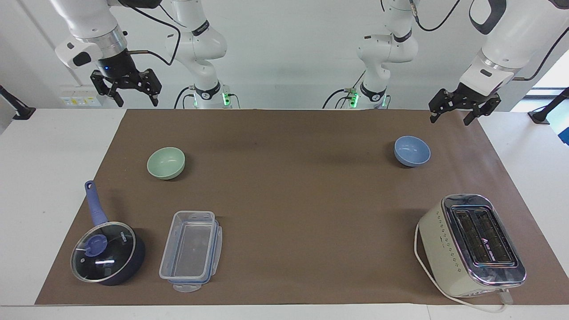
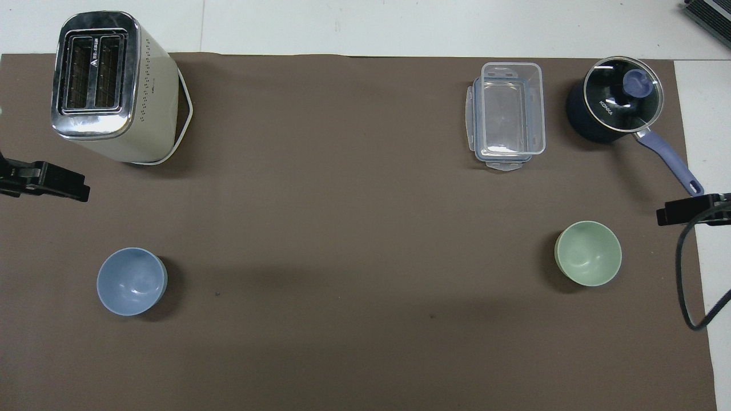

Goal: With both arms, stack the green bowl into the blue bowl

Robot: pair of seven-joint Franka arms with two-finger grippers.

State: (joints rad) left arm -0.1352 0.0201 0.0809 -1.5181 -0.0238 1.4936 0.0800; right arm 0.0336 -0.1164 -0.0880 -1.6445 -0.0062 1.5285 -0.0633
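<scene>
The green bowl [image 1: 166, 162] [image 2: 588, 253] stands upright and empty on the brown mat, toward the right arm's end of the table. The blue bowl [image 1: 412, 150] [image 2: 131, 280] stands upright and empty toward the left arm's end. The two bowls are far apart. My right gripper [image 1: 137, 101] [image 2: 671, 216] hangs open in the air over the right arm's end of the mat, well clear of the green bowl. My left gripper [image 1: 450, 119] [image 2: 68, 188] hangs open above the left arm's end of the mat, near the blue bowl but not touching it. Neither gripper holds anything.
A cream toaster [image 1: 471, 244] [image 2: 108, 85] with its cord stands farther from the robots than the blue bowl. A dark blue saucepan [image 1: 106, 253] [image 2: 614, 103] with a glass lid and a clear plastic box [image 1: 191, 251] [image 2: 508, 114] sit farther out than the green bowl.
</scene>
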